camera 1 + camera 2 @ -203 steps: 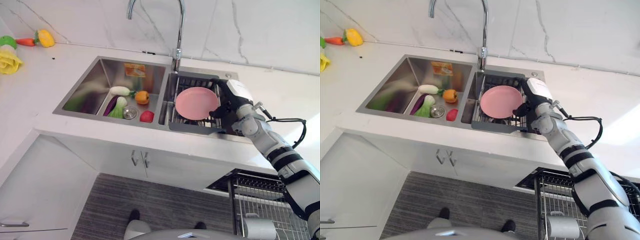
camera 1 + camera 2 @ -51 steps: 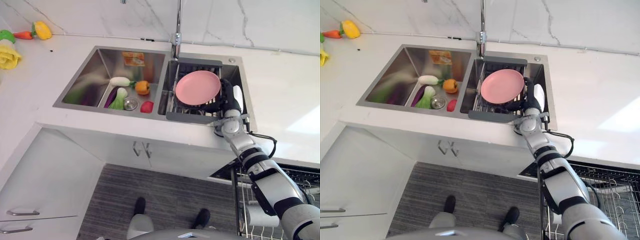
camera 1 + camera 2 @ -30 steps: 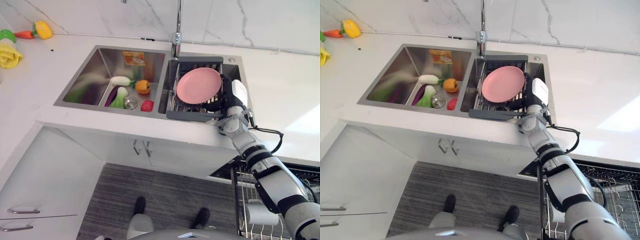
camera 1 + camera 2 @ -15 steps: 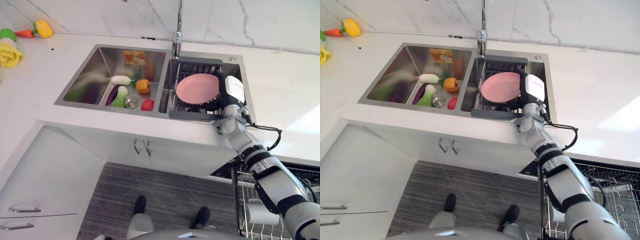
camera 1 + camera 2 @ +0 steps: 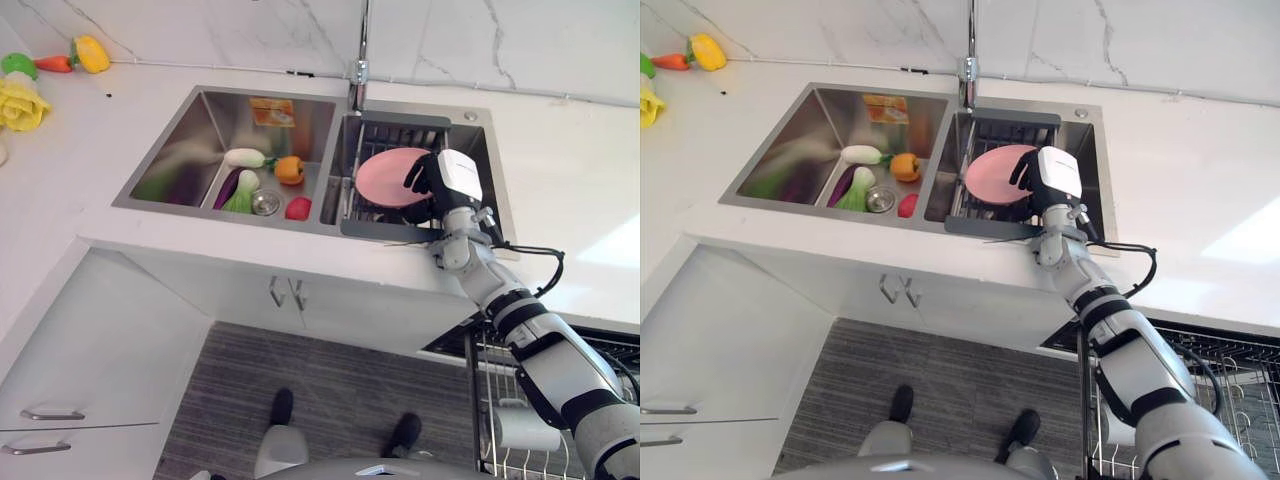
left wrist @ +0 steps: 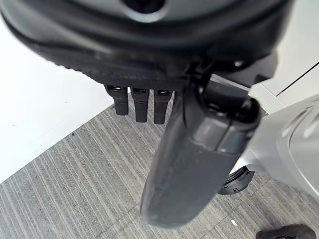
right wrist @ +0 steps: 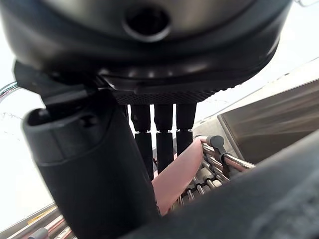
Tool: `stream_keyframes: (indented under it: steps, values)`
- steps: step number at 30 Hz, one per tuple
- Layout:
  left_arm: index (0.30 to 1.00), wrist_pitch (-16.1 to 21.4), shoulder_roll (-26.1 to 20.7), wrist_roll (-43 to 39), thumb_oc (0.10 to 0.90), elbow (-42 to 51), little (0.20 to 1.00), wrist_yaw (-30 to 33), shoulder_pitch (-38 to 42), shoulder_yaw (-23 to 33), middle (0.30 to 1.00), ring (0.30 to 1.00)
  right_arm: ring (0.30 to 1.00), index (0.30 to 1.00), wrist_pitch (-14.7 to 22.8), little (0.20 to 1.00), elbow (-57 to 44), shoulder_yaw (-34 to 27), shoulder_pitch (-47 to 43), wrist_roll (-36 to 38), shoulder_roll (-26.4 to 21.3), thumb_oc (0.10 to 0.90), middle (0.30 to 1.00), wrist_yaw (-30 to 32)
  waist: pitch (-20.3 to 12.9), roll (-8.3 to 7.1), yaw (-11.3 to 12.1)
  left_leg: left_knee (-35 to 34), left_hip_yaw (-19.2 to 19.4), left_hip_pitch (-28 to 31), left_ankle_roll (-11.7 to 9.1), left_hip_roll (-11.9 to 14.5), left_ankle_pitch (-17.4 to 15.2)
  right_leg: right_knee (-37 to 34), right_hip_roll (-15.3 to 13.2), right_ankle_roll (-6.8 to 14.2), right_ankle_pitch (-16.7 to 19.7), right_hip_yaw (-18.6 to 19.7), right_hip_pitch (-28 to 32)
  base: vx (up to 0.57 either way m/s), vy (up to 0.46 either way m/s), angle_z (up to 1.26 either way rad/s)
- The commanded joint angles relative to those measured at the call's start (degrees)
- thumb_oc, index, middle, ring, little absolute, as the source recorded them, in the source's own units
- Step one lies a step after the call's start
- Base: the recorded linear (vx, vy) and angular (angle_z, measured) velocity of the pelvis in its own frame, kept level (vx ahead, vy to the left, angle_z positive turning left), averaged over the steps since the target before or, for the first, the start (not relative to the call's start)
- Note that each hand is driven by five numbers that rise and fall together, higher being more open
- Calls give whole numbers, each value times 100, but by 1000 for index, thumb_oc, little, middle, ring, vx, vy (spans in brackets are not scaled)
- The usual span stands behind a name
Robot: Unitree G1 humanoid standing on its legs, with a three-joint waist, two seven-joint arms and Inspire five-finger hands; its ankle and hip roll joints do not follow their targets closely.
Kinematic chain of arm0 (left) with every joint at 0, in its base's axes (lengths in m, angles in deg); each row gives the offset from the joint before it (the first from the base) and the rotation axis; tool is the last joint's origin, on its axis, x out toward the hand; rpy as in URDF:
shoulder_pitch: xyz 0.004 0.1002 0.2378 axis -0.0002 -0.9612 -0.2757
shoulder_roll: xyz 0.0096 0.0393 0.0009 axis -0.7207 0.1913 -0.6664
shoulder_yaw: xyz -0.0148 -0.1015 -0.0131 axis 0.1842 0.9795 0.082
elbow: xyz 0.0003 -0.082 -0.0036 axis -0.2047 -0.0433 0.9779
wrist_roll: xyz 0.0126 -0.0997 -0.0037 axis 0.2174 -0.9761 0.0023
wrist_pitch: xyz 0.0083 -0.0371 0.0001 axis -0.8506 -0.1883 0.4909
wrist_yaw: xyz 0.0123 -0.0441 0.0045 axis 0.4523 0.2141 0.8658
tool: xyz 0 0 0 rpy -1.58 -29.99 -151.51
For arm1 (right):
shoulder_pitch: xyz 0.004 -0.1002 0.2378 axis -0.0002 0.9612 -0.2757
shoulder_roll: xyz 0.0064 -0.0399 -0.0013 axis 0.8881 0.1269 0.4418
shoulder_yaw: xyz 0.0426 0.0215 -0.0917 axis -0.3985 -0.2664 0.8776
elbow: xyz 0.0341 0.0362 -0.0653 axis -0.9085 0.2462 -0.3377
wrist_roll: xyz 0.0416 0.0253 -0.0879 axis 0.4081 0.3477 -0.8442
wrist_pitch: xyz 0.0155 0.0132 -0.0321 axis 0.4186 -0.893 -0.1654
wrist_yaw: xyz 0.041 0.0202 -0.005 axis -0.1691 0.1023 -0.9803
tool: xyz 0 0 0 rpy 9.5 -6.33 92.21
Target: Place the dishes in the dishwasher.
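Note:
A pink plate (image 5: 385,176) rests in the dark dish rack (image 5: 388,229) inside the sink's right basin. My right hand (image 5: 445,181), with a white cover on its back, reaches in from the right. Its fingers (image 5: 415,178) lie over the plate's right rim. In the right wrist view the pink plate (image 7: 182,174) sits between the thumb (image 7: 94,184) and the fingers (image 7: 163,139), so the hand pinches its rim. My left hand (image 6: 189,164) hangs over the grey floor with relaxed fingers, holding nothing.
The left basin (image 5: 180,160) holds toy vegetables: a white radish (image 5: 243,157), an orange pepper (image 5: 290,170) and a red piece (image 5: 298,208). The faucet (image 5: 359,60) rises behind the rack. An open wire dishwasher rack (image 5: 535,395) stands at lower right. Toy vegetables (image 5: 88,53) lie on the far-left counter.
A second ago the plate stood tilted up on my right hand. It has sunk lower and flatter into the rack, and the fingers have come over its right rim. The camera shifted slightly.

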Motion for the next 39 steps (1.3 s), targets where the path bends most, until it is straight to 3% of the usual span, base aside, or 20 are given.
stream_keyframes:
  steps: [1,3,7,8,13,24,31,34,39]
  values:
    - [900,-40,-334,55,800,-184,900,144,268,-536,900,900,300,300,144,300,19,-67,-699,4,-35,400,300,339,341,-202,459,90,15,202,408,-298,-522,279,-465,311,-640,208,254,0,0,0]
    - [900,-46,-331,41,800,-181,900,142,270,-543,900,900,300,300,151,300,2,-123,-687,97,-3,400,300,360,344,-201,452,89,16,201,411,-301,-523,281,-464,310,-640,213,252,0,0,0]
    - [900,-88,-287,-60,800,-217,900,141,227,-552,900,900,300,300,302,300,189,-660,-495,1236,447,400,300,389,345,-172,442,89,22,216,422,-310,-532,286,-464,298,-640,232,250,0,0,0]
    - [900,-88,-292,-61,800,-216,900,140,226,-552,900,900,300,300,306,300,194,-662,-496,1242,449,400,300,388,344,-176,444,89,23,217,422,-311,-533,285,-464,298,-640,232,250,0,0,0]
    - [900,-179,-305,-175,800,-275,900,102,189,-570,900,900,300,300,602,300,796,-1270,-527,3512,1180,400,300,106,319,-162,451,84,66,277,421,-314,-554,284,-457,275,-635,272,269,0,0,0]
    - [900,-228,-278,-326,800,-293,900,38,287,-691,900,900,300,300,844,300,891,-1411,-718,4943,1571,400,300,-199,326,-195,454,80,87,321,388,-277,-556,278,-429,255,-642,285,296,0,0,0]
    - [900,-231,-257,-375,800,-226,900,-2,293,-747,900,900,300,300,1511,300,403,-1906,-585,6153,1845,400,300,-294,317,-167,510,73,80,350,368,-266,-577,257,-429,271,-646,236,352,0,0,0]
    - [900,-232,-260,-376,800,-224,900,-3,289,-748,900,900,300,300,1513,300,400,-1907,-579,6156,1845,400,300,-295,315,-168,512,73,81,352,368,-267,-577,256,-430,271,-646,237,354,0,0,0]
    - [900,-264,-235,-386,800,-168,900,-15,293,-741,900,900,300,300,1957,300,-304,-2192,-287,6858,2143,400,300,-390,276,-135,500,69,86,389,368,-270,-607,262,-438,275,-656,243,369,0,0,0]
